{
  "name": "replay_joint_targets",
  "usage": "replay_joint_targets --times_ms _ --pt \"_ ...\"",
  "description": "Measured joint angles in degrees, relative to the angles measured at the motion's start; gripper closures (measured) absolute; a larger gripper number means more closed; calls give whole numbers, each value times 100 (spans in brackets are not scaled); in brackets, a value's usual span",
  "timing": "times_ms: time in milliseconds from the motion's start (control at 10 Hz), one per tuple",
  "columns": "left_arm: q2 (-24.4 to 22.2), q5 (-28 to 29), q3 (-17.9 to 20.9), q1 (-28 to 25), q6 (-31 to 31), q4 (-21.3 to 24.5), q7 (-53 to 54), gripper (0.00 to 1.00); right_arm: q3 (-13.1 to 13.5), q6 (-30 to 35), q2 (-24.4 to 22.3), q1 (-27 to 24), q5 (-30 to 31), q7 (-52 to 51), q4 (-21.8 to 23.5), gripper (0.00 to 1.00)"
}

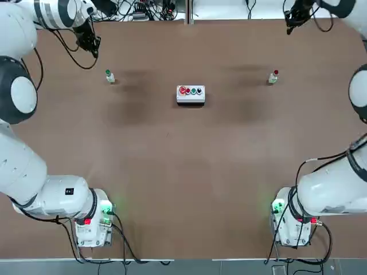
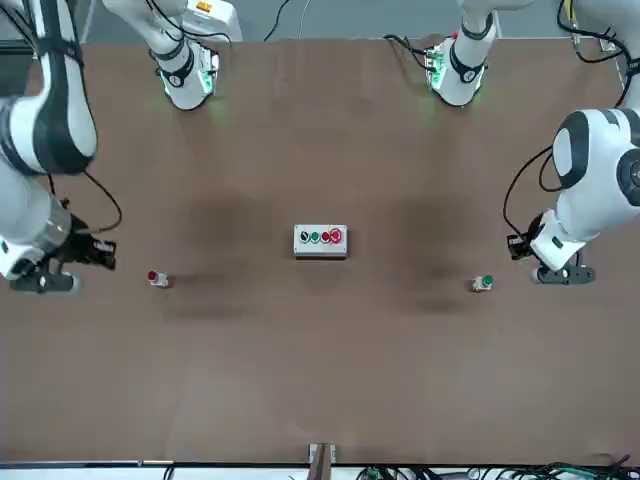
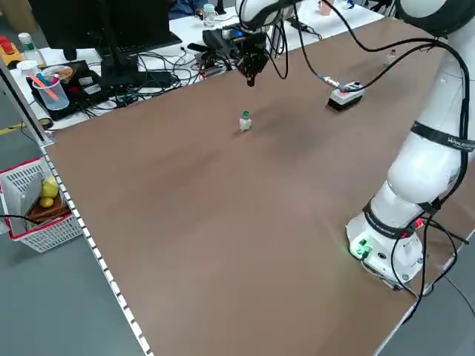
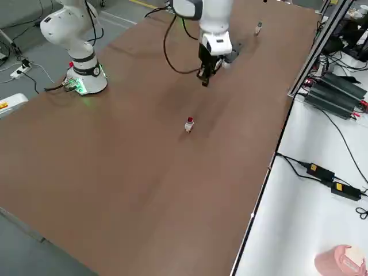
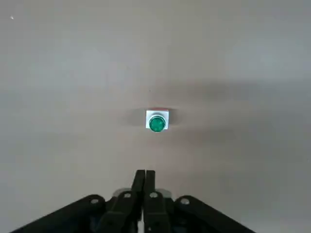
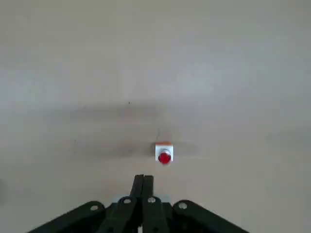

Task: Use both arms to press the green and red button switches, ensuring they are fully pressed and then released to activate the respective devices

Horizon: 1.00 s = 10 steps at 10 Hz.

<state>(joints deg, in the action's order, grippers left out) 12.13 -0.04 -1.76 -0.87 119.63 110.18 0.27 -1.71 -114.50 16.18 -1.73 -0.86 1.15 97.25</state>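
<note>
**A:** Where are the two switches sitting?

**B:** The green button switch (image 1: pixel 109 75) is standing upright on the brown table (image 1: pixel 183 172) at about ten o'clock from the white button box (image 1: pixel 190 94) in the overhead view; the red button switch (image 1: pixel 274 77) is standing at about two o'clock from that box, well apart from it.

**A:** And the grippers?

**B:** The left gripper (image 1: pixel 92 50) is hanging above the table near the green switch, at about eleven o'clock from it, not touching it, its fingers (image 5: pixel 144 187) pressing together on nothing. The right gripper (image 1: pixel 291 26) is hovering near the red switch, at about one o'clock from it, also apart, its fingers (image 6: pixel 143 189) likewise pressing together and gripping nothing.
</note>
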Motion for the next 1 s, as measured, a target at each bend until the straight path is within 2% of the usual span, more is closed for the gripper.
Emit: replay_joint_targets --times_ms 300,600,1000 --pt "325 2 -8 0 295 42 11 99 29 -903 555 -31 0 13 264 97" --pt "791 2 -10 4 965 65 11 99 38 -1098 572 -63 0 27 656 97" --pt "1074 5 -15 4 1338 114 38 99 38 -1574 569 -86 -1 38 1260 97"
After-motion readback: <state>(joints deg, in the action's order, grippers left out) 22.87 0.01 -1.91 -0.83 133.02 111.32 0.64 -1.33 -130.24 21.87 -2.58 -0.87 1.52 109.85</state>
